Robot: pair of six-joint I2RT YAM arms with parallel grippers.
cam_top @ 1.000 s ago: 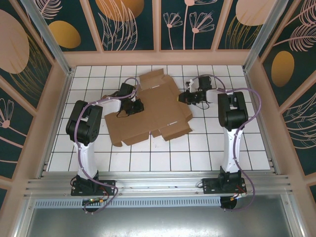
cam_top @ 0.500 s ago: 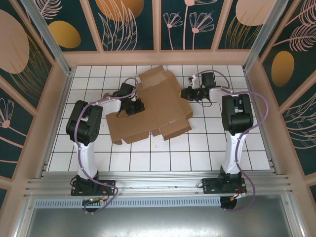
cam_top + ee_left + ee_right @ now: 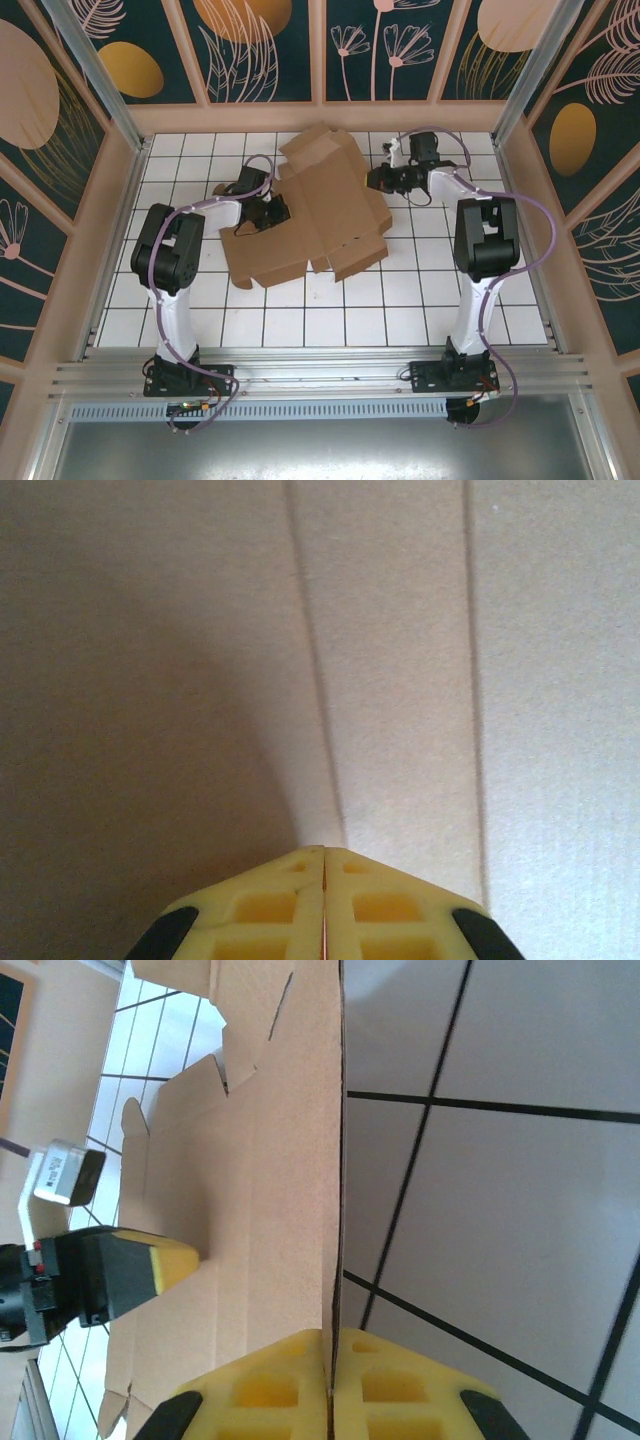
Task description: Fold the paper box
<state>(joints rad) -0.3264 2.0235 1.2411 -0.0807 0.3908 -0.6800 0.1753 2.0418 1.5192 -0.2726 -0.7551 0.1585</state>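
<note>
- We find the box (image 3: 320, 215) lying as a mostly flat, open sheet on the tiled table (image 3: 420, 300), toward the far side, between the two arms.
- Left gripper (image 3: 268, 212): jaws closed together, tip down on the sheet's left panel.
- Right gripper (image 3: 378, 180): jaws pinched narrow on the sheet's far right edge.

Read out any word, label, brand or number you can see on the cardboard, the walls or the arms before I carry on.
No readable text in these views.
paper box: plain brown cardboard, only creases and slots, no print.
back wall panels: leaf and flower drawings, no words.
small pale module in the right wrist view: any marking is too blurred to read.
</note>
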